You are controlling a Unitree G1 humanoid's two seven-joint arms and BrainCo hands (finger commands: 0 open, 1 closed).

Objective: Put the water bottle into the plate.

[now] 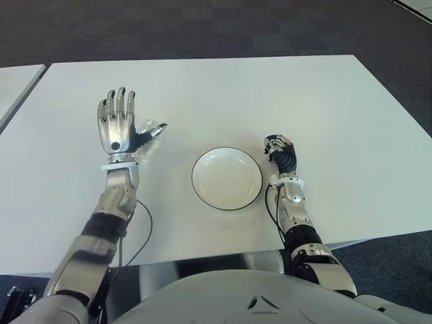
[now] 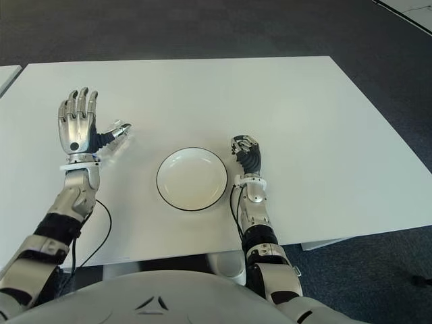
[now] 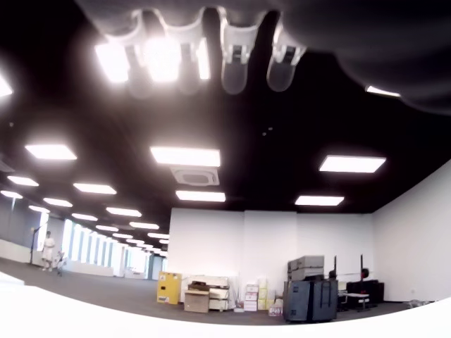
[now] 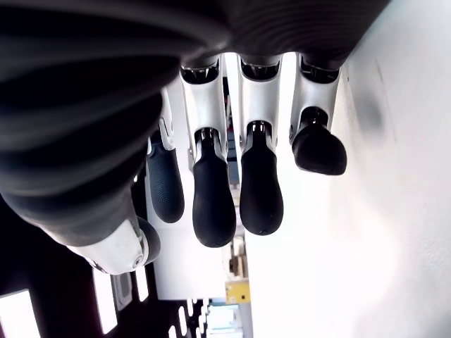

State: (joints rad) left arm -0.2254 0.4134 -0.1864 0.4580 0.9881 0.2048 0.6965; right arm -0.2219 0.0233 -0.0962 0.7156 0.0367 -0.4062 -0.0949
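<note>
A clear water bottle shows faintly beside my left thumb in both eye views. A white plate (image 1: 227, 179) with a thin dark rim lies on the white table (image 1: 270, 94) in front of me, with nothing in it. My left hand (image 1: 125, 121) is raised to the left of the plate, fingers straight and spread, thumb out toward the plate, holding nothing. In the left wrist view the fingertips (image 3: 236, 67) stand against ceiling lights. My right hand (image 1: 280, 152) shows just right of the plate's rim, its fingers (image 4: 211, 204) curled with nothing between them.
A second white table (image 1: 17, 81) shows at the far left, with dark carpet (image 1: 202, 27) beyond. A black cable (image 1: 145, 229) loops beside my left forearm near the table's front edge. The left wrist view shows an office room with a person (image 3: 48, 250) far off.
</note>
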